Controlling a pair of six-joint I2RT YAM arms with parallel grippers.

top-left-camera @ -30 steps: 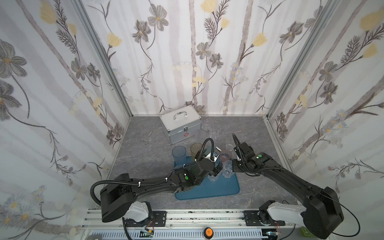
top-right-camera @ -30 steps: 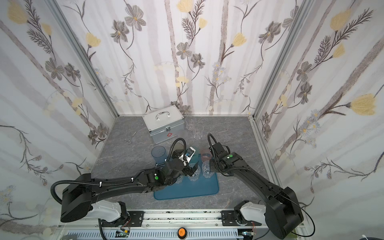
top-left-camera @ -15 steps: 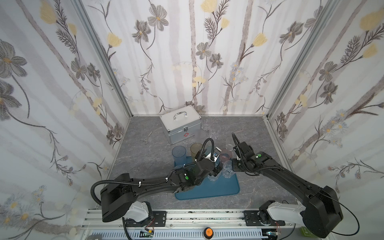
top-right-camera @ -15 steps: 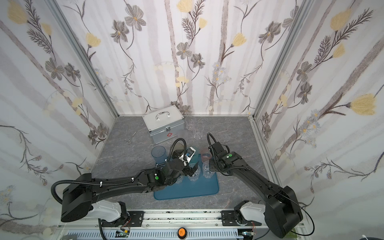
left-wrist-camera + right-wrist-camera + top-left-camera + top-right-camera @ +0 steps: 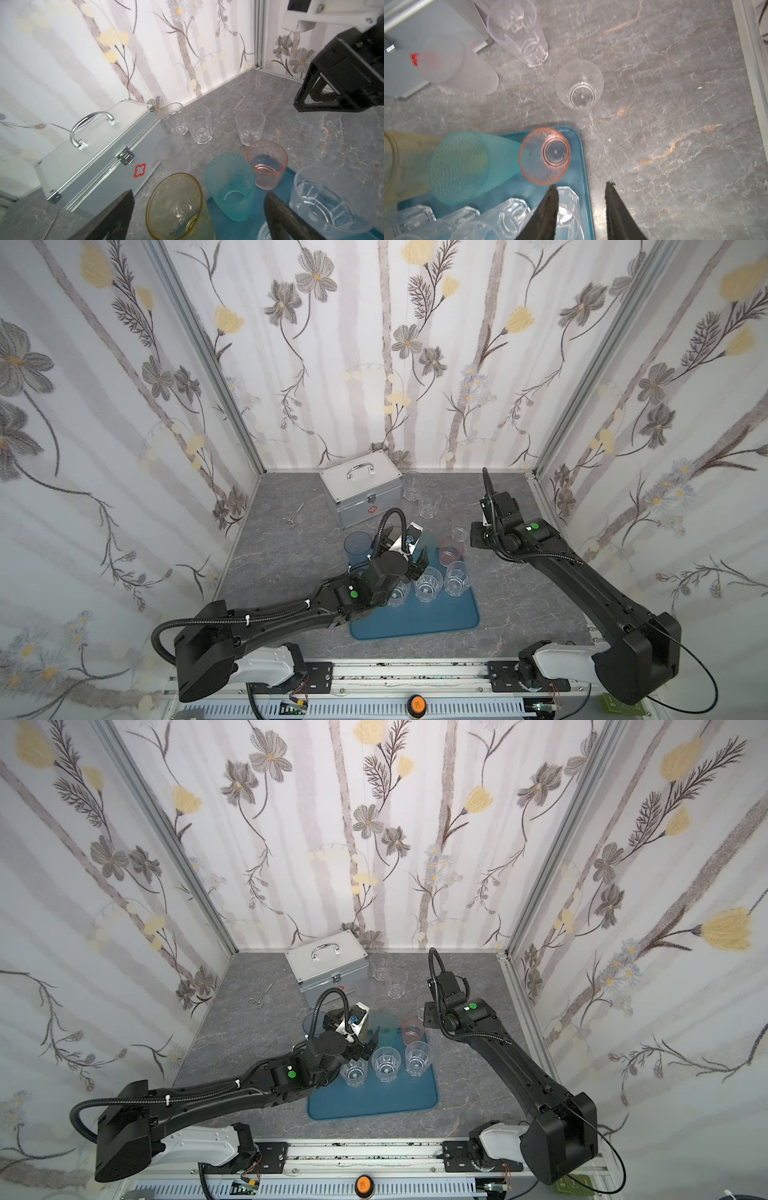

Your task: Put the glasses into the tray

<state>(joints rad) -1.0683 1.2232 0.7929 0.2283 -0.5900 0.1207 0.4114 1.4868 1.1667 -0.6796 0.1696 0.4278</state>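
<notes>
The only marking I am making out is a red cross-like emblem on the front of the silver case (image 5: 140, 170); the tiny red print beside it is reading as a blur. My left arm is lying low and stretched from the front rail toward the tray (image 5: 415, 622), and the left pincer (image 5: 198, 199) is standing wide apart around the yellow glass (image 5: 178, 207) without clamping it. My right arm is reaching up from its base and bending down over the tray's far right corner, where the right pincer (image 5: 581, 186) is hanging partly apart, gripping nothing, above the rim just beside the pink glass (image 5: 545, 155). The pink glass and the teal glass (image 5: 230, 187) are standing upright in the tray, with three clear faceted glasses (image 5: 428, 585) in a row nearer the rail. Several clear glasses (image 5: 429, 504) are sitting out on the desk (image 5: 291, 564) near the case. The desk is showing grey marble veining, and floral wallpaper (image 5: 374, 364) is enclosing it on three sides.
</notes>
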